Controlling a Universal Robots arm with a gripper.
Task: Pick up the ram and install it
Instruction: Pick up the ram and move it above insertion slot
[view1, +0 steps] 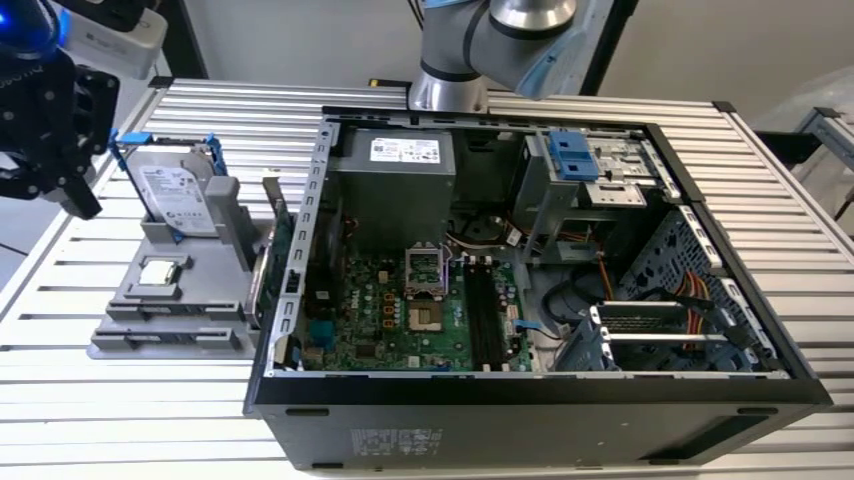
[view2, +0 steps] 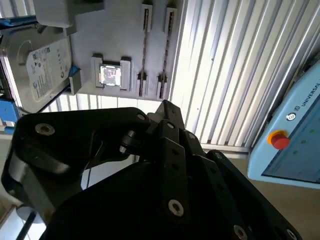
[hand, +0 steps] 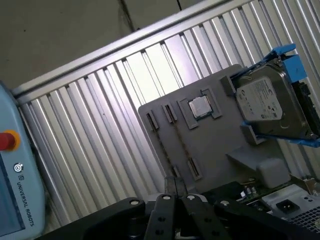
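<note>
The fingers (hand: 166, 202) are hanging pinched together, gripping nothing, above the desk (hand: 100, 125). Just past their tips the ram (hand: 162, 146) seems to be standing on edge in its gray holder (hand: 215, 145), clipped for easy taking.

One hard drive (view1: 174, 195), one processor chip (view1: 162, 271), one holder (view1: 171, 336), one computer case (view1: 534, 432).

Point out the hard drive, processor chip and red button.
hard drive (hand: 267, 105), first wrist view, its labelled face
processor chip (hand: 200, 106), first wrist view, its silver lid
red button (view2: 279, 140), second wrist view, its cap
</note>
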